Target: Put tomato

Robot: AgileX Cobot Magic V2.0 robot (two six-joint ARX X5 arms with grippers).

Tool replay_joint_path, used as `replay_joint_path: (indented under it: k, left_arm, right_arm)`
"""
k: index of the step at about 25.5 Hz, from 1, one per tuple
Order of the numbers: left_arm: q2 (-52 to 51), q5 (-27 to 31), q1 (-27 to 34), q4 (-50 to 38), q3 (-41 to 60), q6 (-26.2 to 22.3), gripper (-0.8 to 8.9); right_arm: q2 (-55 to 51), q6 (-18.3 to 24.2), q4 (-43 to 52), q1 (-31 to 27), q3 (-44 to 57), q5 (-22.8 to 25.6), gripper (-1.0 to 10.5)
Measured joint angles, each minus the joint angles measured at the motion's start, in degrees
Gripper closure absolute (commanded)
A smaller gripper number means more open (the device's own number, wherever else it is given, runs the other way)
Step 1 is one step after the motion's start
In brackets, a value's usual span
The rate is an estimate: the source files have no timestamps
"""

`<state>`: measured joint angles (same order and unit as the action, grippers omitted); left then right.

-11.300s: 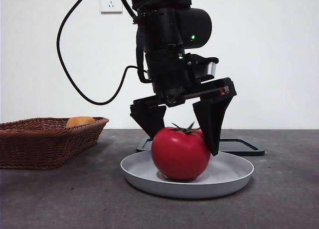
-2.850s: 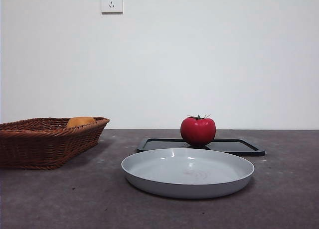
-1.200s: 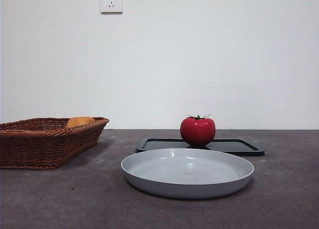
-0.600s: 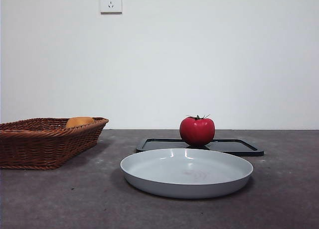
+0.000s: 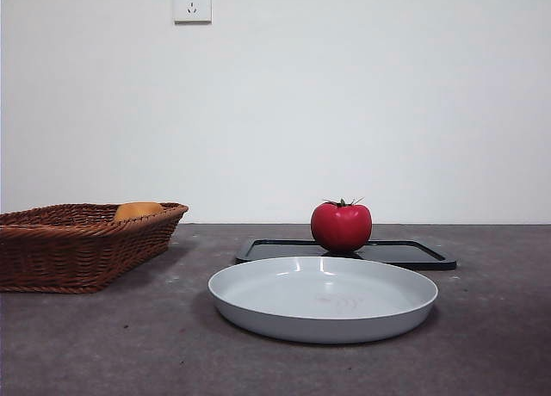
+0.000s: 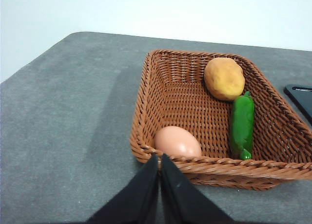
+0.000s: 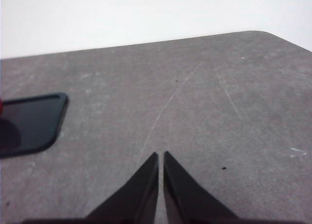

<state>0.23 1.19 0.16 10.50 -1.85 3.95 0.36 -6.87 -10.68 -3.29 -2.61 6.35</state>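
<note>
- The tomato sits upright on the black tray, behind the grey plate and apart from it — nothing touches it or holds it.
- Judged from how things lie, the placing looks done: the tomato rests steady on the tray, stem up, and neither arm shows in the front view. If the tray was the goal, nothing seems left but to wait; the task sentence names no target, so this stays a judgement.
- The left tool hangs over the near edge of the wicker basket, its jaws pressed together on nothing. Inside the basket lie an orange-yellow fruit, a green cucumber and an egg.
- The right tool hovers over the bare table, jaws likewise closed and empty; a corner of the tray shows at the edge of its view, well apart from the tips.
- Against the earliest frame: then a big dark arm stood over the plate with its jaws around the tomato, which lay in the plate — now the plate is empty, the arm is gone from the front view, and the tomato is on the tray.
- Across the last couple of seconds the tomato, plate, tray and basket have hardly shifted, so the scene appears settled.
</note>
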Motion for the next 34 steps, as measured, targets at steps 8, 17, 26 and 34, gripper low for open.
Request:
replay_joint_path:
  k: [8, 17, 26, 34]
  left_arm:
    - [0.00, -0.04, 0.00, 0.00, 0.00, 0.00, 8.07]
    - [0.00, -0.02, 0.00, 0.00, 0.00, 0.00, 8.07]
    - [0.00, -0.02, 0.00, 0.00, 0.00, 0.00, 8.07]
    - [0.00, -0.02, 0.00, 0.00, 0.00, 0.00, 8.07]
  right_arm:
    - [0.00, 4.04, 0.61, -0.42, 1.49, -6.40, 9.4]
    - [0.00, 5.57, 0.59, -0.42, 1.49, -6.80, 9.4]
    - [0.00, 5.60, 1.09, -0.42, 1.64, -6.80, 9.4]
    - [0.00, 5.60, 1.11, -0.42, 1.64, -6.82, 9.4]
